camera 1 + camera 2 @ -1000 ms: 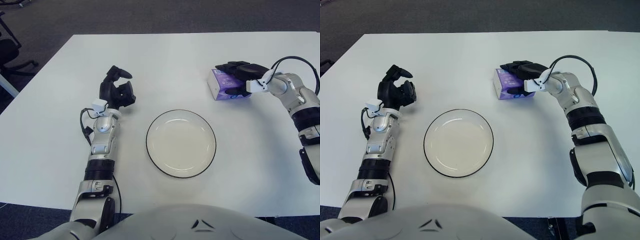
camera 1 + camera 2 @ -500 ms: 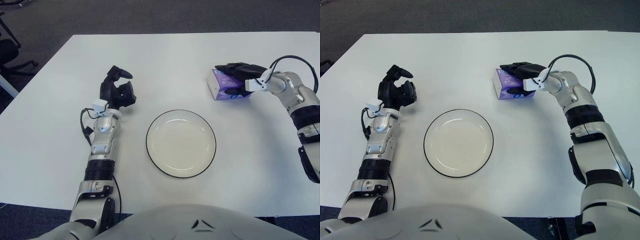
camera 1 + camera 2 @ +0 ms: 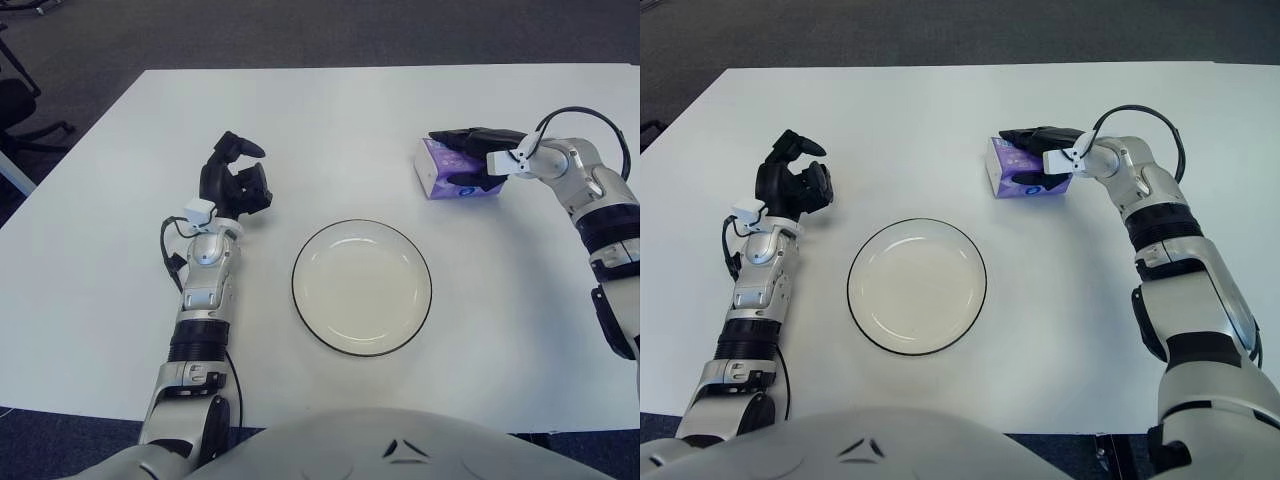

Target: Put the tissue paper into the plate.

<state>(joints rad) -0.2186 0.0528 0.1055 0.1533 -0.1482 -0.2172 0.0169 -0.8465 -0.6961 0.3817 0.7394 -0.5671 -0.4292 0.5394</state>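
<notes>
Left eye view: the right hand (image 3: 478, 160) has its black fingers (image 3: 452, 135) wrapped over and under the purple tissue pack (image 3: 440, 170), not yet gripping it on the white table (image 3: 330, 120). The round plate (image 3: 362, 287) sits down and left of that hand, with open table all around. The left hand (image 3: 233, 182), curled and holding nothing, shows left of the plate; the writing on the pack is too small to read.

- Both views look forward and down from the robot's head onto the white surface (image 3: 330, 120); the robot's chest fills the bottom edge
- They sit side by side; both share the plate (image 3: 917, 286) and both arms
</notes>
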